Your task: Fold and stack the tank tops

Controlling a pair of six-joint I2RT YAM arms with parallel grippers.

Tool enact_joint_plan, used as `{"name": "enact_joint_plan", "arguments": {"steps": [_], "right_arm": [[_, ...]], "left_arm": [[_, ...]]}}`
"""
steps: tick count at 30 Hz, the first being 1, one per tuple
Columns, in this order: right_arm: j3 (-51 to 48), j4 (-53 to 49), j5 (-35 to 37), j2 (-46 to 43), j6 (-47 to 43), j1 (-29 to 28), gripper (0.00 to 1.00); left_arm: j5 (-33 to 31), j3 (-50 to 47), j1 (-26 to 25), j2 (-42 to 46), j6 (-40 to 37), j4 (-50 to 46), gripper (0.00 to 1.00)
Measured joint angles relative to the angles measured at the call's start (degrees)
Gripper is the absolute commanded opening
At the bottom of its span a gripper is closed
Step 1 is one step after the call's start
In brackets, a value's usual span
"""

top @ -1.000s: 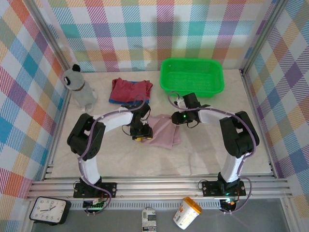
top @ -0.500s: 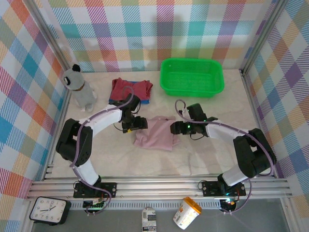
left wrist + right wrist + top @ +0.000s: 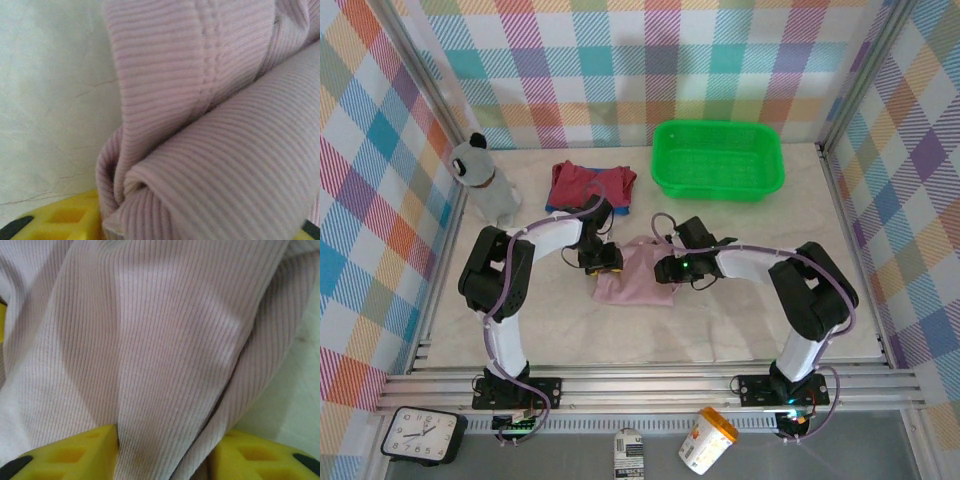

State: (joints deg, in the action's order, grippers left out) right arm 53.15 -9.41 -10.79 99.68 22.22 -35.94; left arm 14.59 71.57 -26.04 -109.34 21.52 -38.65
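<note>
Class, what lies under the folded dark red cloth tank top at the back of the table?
A royal blue cloth tank top peeks out along the near edge of the dark red cloth tank top; the rest is covered.

Seen from above, the light is bright, even and diffuse, falling from overhead. The pale table shows no glare, and the arms cast only faint, soft-edged shadows close beneath themselves. The checked walls lean outward toward the edges, a wide-lens bend, and the rest of this view is sharp. From the left wrist the pink top is softly lit, its ribs crisp in the middle and dark in the creases. The yellow jaws at the bottom are blurred. From the right wrist a bright patch lies on the cloth with shade in its folds, and the table corner looks washed out.
</note>
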Motion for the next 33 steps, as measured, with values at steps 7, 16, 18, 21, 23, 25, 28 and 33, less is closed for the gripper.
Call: {"name": "enact_joint_plan", "arguments": {"steps": [7, 16, 18, 21, 23, 25, 28, 33], "right_arm": [[3.76, -2.58, 1.84, 2.84, -1.95, -1.66, 0.06], [3.50, -1.29, 1.11, -1.92, -2.27, -0.74, 0.00], [4.39, -0.28, 0.28, -3.69, -2.12, -0.07, 0.00], [8.66, 0.94, -0.96, -4.13, -2.12, 0.87, 0.00], [12.26, 1.77, -1.86, -3.67, -2.16, 1.33, 0.00], [17.31, 2.49, -2.54, -2.01, -2.64, 1.57, 0.00], [25.86, 3.63, -3.45, 2.67, -3.74, 2.10, 0.00], [40.30, 3.74, -5.14, 13.86, -4.96, 2.95, 0.00]], "left_arm": [[1.79, 1.49, -0.50, -1.40, -1.03, 0.26, 0.06], [0.61, 8.92, 0.92, -1.03, -3.85, -8.00, 0.00], [-0.11, 12.50, 1.79, -0.24, -4.96, -10.73, 0.01], [-0.96, 18.71, 3.76, 1.33, -6.69, -14.25, 0.01], [-1.55, 23.08, 5.60, 1.73, -8.00, -16.24, 0.01], [-2.23, 27.61, 7.76, 1.60, -9.46, -17.88, 0.00], [-2.69, 35.41, 11.17, -0.11, -11.43, -20.20, 0.01], [-2.67, 49.59, 16.33, -8.35, -14.82, -22.08, 0.03]]}}
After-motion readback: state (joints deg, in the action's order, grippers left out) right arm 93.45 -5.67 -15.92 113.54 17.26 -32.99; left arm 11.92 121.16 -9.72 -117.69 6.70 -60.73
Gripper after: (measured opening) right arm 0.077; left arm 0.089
